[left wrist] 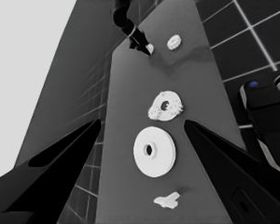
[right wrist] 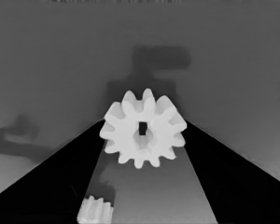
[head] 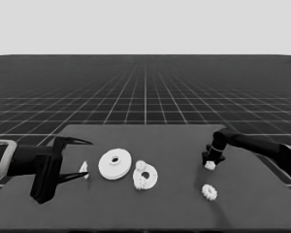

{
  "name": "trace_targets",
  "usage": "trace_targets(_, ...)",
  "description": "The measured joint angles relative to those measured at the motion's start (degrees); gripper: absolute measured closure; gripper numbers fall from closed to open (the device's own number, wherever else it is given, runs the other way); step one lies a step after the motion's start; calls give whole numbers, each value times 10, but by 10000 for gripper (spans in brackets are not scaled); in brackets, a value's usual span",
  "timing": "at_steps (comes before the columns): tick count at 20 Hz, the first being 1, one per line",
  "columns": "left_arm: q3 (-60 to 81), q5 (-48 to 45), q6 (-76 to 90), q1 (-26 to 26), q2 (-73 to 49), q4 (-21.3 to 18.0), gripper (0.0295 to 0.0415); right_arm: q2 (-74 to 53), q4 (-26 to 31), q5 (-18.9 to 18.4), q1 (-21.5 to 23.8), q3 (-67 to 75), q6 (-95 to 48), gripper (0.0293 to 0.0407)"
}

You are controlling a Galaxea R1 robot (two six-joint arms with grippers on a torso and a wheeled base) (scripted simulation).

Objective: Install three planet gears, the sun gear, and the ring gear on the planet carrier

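While the right gripper (head: 210, 164) sits at the table's right side with a gear (right wrist: 143, 128) between its fingers, read these lines before you move:

Gear in hand: a small toothed wheel with a centre hole, looking stiff and light; you should expect smooth tooth tips to slip or turn if the squeeze is off-centre.
Where to hold: across the rim, one finger on each opposite side, which is how the right wrist view shows it.
Right jaws: closed onto that gear's two sides; whether it is lifted clear of the table, you cannot tell.
Spare gear (head: 209, 192): on the table just nearer the camera than the right gripper, apart from it.
Smaller round part (head: 145, 175): near the table's middle, with toothed gears already on it; the exact count is unclear.
Larger round part (head: 115, 163): just left of the smaller one, bare and flat.
Left gripper (head: 82, 157): parked over the table's left end, jaws wide apart, holding nothing.
Thin white piece (head: 84, 169): lying under those left fingers, not gripped.
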Motion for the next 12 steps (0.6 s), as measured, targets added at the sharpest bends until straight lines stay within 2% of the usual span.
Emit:
trace_targets(4,0,0,0,0,0,0,326,0,0,0,0,0,0,388)
trace_targets(5,0,0,0,0,0,0,326,-28,10,-39,33,60,26,387)
trace_targets(7,0,0,0,0,0,0,326,-46,29,-75,79,92,37,388)
trace_targets(12,0,0,0,0,0,0,326,-49,40,-93,100,97,39,388)
